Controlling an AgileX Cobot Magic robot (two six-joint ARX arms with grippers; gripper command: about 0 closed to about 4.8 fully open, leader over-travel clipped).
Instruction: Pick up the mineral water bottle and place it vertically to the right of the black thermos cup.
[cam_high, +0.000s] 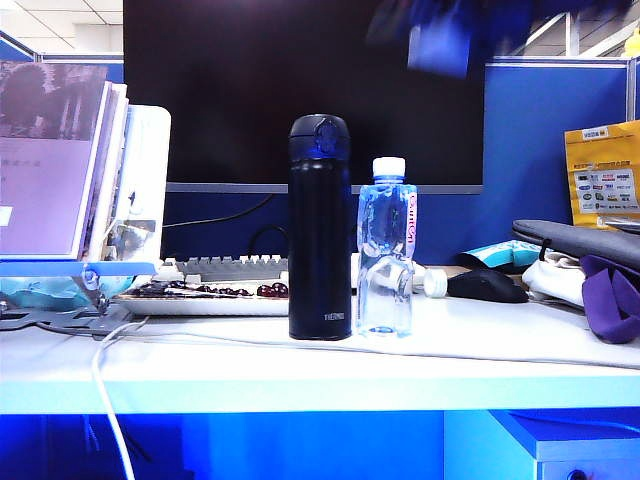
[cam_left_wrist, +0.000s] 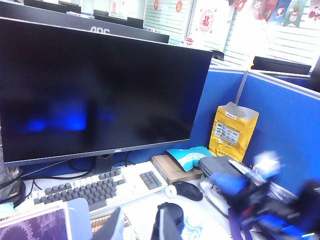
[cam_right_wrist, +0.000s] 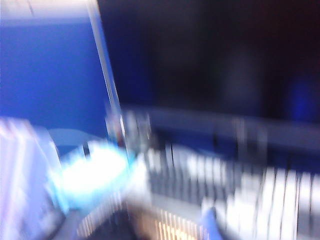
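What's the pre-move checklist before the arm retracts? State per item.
1. mineral water bottle upright: ok.
2. Bottle right of the black thermos cup, exterior view: ok.
3. Bottle and thermos touching or apart: cannot tell, very close.
4. right gripper clear of the bottle, blurred above it: ok.
5. Right gripper open or shut: partly open; whether closing, cannot tell, motion blur.
6. left gripper out of all views: cannot tell.

The exterior view sits low at the table's (cam_high: 300, 375) front edge, facing level and close toward the monitor (cam_high: 300, 90). The left wrist view looks from higher up, obliquely across the keyboard (cam_left_wrist: 95, 187) to that monitor. The blurred right wrist view shares both.
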